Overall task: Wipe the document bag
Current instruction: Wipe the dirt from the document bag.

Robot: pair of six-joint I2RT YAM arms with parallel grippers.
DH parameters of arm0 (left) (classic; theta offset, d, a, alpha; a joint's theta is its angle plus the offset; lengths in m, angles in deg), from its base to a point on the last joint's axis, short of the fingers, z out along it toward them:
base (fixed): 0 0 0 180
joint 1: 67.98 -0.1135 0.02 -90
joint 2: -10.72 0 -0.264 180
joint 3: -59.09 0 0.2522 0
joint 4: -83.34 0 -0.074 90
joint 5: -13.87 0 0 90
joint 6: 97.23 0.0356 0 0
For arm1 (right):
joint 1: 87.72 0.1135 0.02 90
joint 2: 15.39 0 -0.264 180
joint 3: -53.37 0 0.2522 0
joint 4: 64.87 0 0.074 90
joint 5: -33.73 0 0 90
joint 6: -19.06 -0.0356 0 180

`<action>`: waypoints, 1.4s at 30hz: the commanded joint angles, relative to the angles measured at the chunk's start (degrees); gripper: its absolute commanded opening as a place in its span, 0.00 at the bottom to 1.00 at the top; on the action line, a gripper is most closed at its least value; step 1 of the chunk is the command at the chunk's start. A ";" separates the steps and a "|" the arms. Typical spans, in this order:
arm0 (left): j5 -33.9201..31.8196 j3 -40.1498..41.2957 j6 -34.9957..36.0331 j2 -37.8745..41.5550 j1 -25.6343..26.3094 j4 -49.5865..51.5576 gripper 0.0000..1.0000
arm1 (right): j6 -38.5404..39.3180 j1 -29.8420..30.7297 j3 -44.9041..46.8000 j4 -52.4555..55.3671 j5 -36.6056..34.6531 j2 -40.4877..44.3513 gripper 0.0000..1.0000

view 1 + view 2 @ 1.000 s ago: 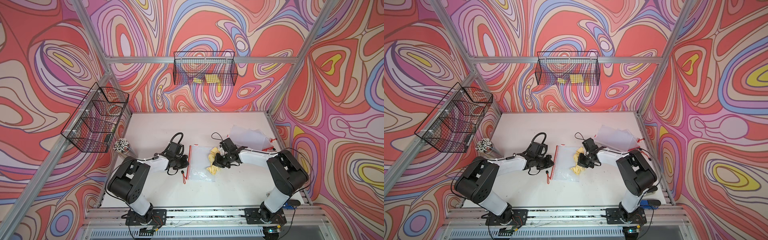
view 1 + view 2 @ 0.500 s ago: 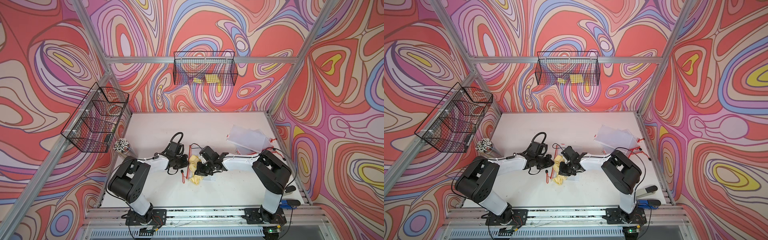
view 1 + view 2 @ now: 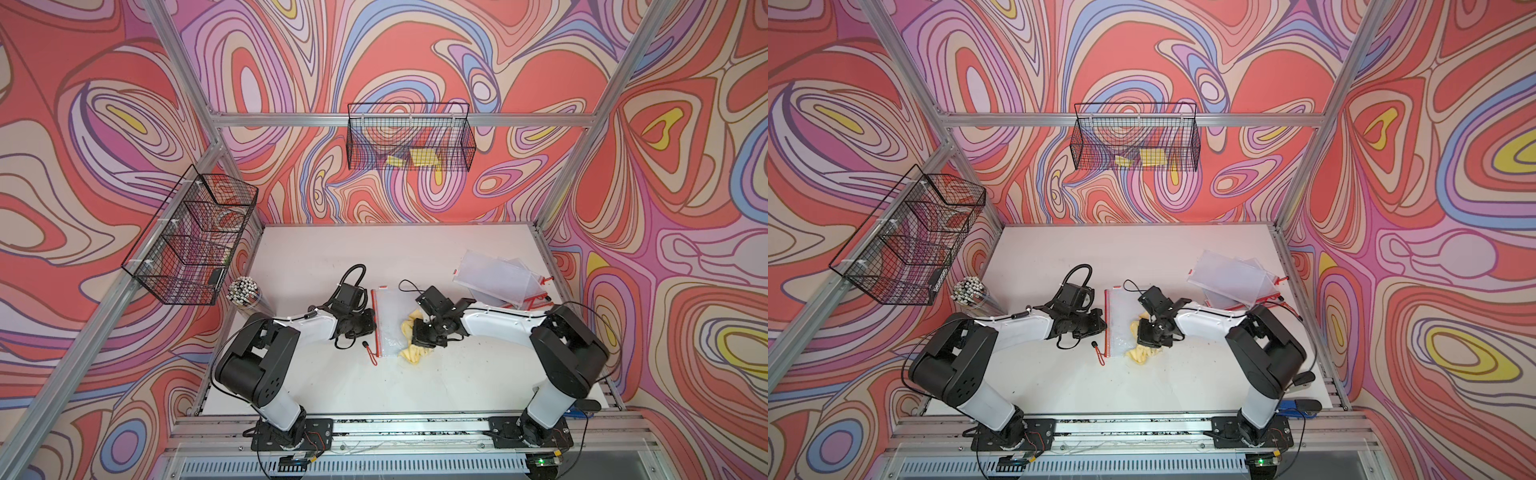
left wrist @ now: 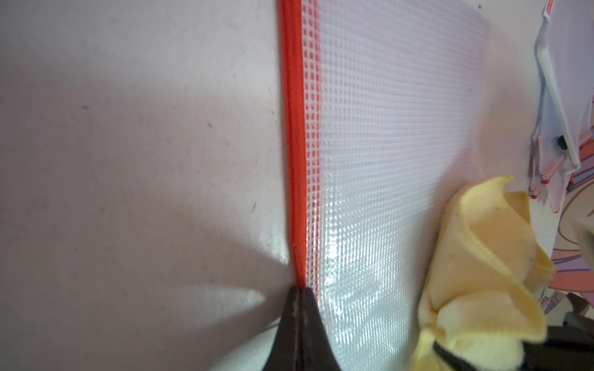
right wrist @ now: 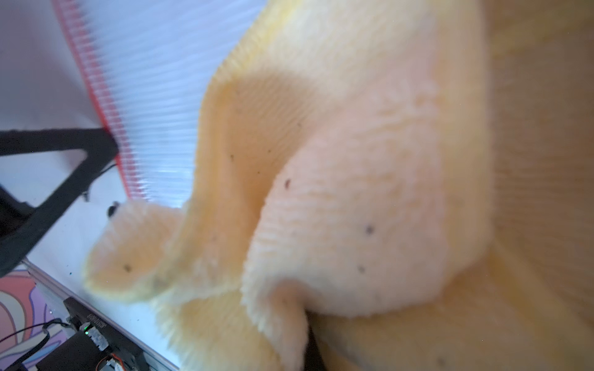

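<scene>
White worktop [image 3: 374,390] bears a clear red-zipped document bag [image 3: 388,316]. Closed left gripper [image 4: 299,294] presses its zip edge; right gripper [image 3: 424,337] clamps a yellow fleecy cloth [image 3: 411,355]

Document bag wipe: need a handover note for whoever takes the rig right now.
Left claw: shut, tips at the red zip edge of the clear mesh plastic document bag, which lies flat on the white table. Pinching or pressing, cannot tell.
Right claw: shut on the crumpled yellow cloth, which sits at the bag's edge nearer the right arm, partly on the table.
Done: cloth gripped, on bag.
Left: wipe across the bag; coverage cannot be judged.
</scene>
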 commanded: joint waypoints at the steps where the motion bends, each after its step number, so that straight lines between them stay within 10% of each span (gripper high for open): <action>1: -3.54 0.78 -0.29 -0.05 -0.48 4.56 0.00 | -1.01 4.55 -5.89 -1.27 1.95 -6.01 0.00; 13: -4.59 0.25 0.57 -0.05 -0.53 5.57 0.00 | -5.59 3.22 4.43 -3.13 2.07 -3.62 0.00; 22: -4.49 0.08 1.74 0.48 -1.41 6.41 0.00 | 0.22 -14.47 20.75 4.45 -0.52 12.68 0.00; 33: -2.76 0.66 0.86 0.48 -1.38 5.36 0.00 | -0.24 -1.85 -1.99 -2.12 0.41 1.83 0.00; 42: -3.18 0.60 1.47 1.62 -1.43 6.78 0.00 | 1.66 -4.01 -6.12 -5.68 1.97 -11.56 0.00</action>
